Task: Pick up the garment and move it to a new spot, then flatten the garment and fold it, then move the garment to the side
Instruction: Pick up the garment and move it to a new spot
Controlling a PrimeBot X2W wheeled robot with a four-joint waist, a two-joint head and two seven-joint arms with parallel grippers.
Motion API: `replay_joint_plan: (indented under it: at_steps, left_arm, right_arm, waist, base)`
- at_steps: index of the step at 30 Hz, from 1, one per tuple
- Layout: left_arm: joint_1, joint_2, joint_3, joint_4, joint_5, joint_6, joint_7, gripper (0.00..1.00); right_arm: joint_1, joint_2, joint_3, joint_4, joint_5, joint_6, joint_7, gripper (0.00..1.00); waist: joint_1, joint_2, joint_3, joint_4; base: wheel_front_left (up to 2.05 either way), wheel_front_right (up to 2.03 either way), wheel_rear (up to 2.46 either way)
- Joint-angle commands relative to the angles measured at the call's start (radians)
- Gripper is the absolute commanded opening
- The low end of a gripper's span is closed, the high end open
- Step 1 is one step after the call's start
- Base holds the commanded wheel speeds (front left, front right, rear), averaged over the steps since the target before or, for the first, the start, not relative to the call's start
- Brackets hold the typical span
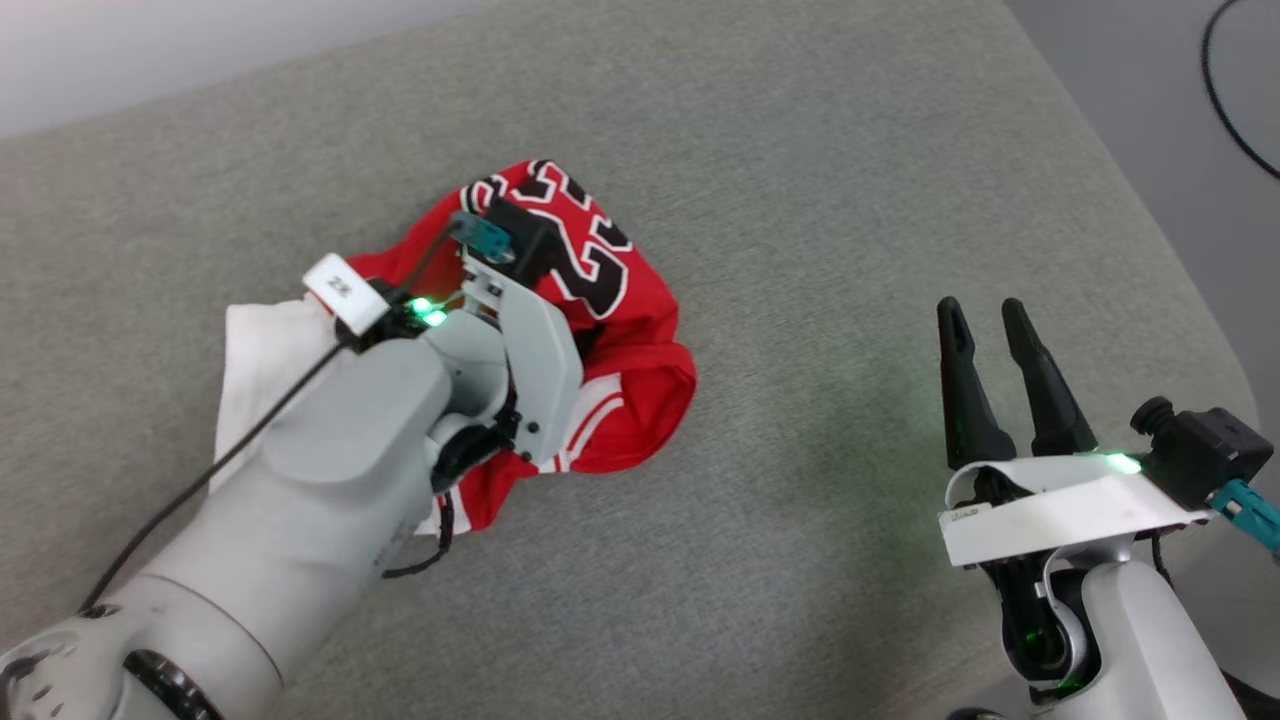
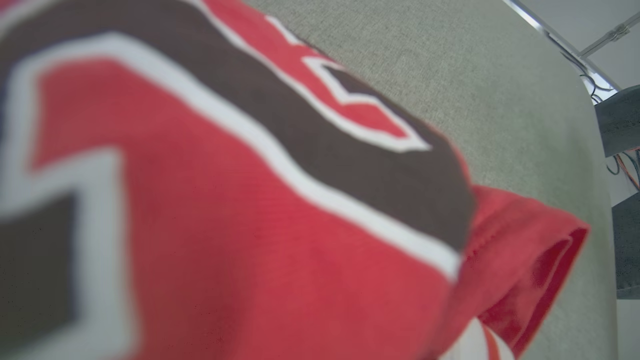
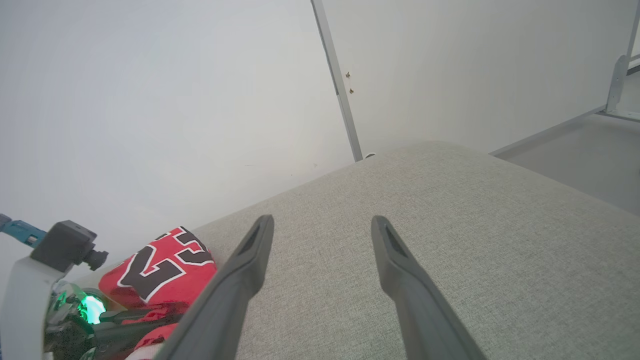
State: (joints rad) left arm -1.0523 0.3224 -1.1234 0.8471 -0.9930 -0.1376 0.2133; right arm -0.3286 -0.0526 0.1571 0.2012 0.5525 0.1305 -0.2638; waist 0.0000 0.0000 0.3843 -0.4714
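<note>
The garment (image 1: pixel 625 340) lies bunched on the grey cushioned surface (image 1: pixel 820 180), red with black white-edged numerals on top and a white sleeve (image 1: pixel 260 350) trailing to the left. My left wrist (image 1: pixel 525 345) sits over its middle and hides the fingers there. In the right wrist view the left gripper (image 3: pixel 145 317) shows dark fingers pinched into red cloth. The garment (image 2: pixel 225 225) is blurred and very close in the left wrist view. My right gripper (image 1: pixel 982 310) stands open and empty well to the right, its fingers (image 3: pixel 250 260) spread above bare fabric.
The cushioned surface curves down to a rounded edge on the right, with grey floor and a black cable (image 1: pixel 1225 100) beyond. A pale wall (image 3: pixel 150 100) with a metal strip (image 3: pixel 337 85) rises behind the far edge.
</note>
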Motion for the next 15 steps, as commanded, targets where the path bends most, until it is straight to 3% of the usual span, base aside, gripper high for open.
replay_joint_plan:
  at_steps: [1, 3, 4, 5, 7, 15]
  left_arm:
    - [0.067, 0.007, -0.062, 0.027, 0.014, 0.013, 0.007, 0.35]
    - [0.043, 0.008, -0.085, 0.007, 0.014, 0.012, -0.032, 0.53]
    - [0.034, 0.005, -0.087, -0.003, 0.004, 0.011, -0.054, 0.75]
    - [0.022, 0.003, -0.089, -0.015, -0.002, 0.01, -0.077, 0.87]
    - [0.0, -0.005, -0.101, -0.039, -0.005, 0.01, -0.123, 1.0]
    - [-0.011, -0.029, -0.114, -0.116, -0.06, 0.009, -0.253, 1.0]
  right_arm:
    - [-0.009, 0.002, -0.008, 0.004, -0.018, 0.0, -0.001, 1.0]
    - [-0.012, 0.002, -0.012, 0.01, -0.039, 0.0, -0.001, 1.0]
    - [-0.012, 0.002, -0.016, 0.013, -0.053, 0.0, -0.001, 1.0]
    - [-0.011, 0.001, -0.018, 0.017, -0.062, 0.0, -0.001, 1.0]
    - [-0.002, 0.002, -0.029, 0.027, -0.086, 0.0, -0.001, 1.0]
    - [0.03, -0.009, -0.056, 0.059, -0.145, 0.0, -0.001, 1.0]
  waist:
    - [0.0, 0.0, -0.026, 0.04]
    - [0.0, 0.0, -0.042, 0.068]
    - [0.0, 0.0, -0.052, 0.084]
    - [0.0, 0.0, -0.063, 0.1]
    - [0.0, 0.0, -0.089, 0.136]
    - [0.0, 0.0, -0.184, 0.253]
  base:
    - [0.0, 0.0, 0.0]
    - [0.0, 0.0, 0.0]
    - [0.0, 0.0, 0.0]
    - [0.0, 0.0, 0.0]
    - [0.0, 0.0, 0.0]
    - [0.0, 0.0, 0.0]
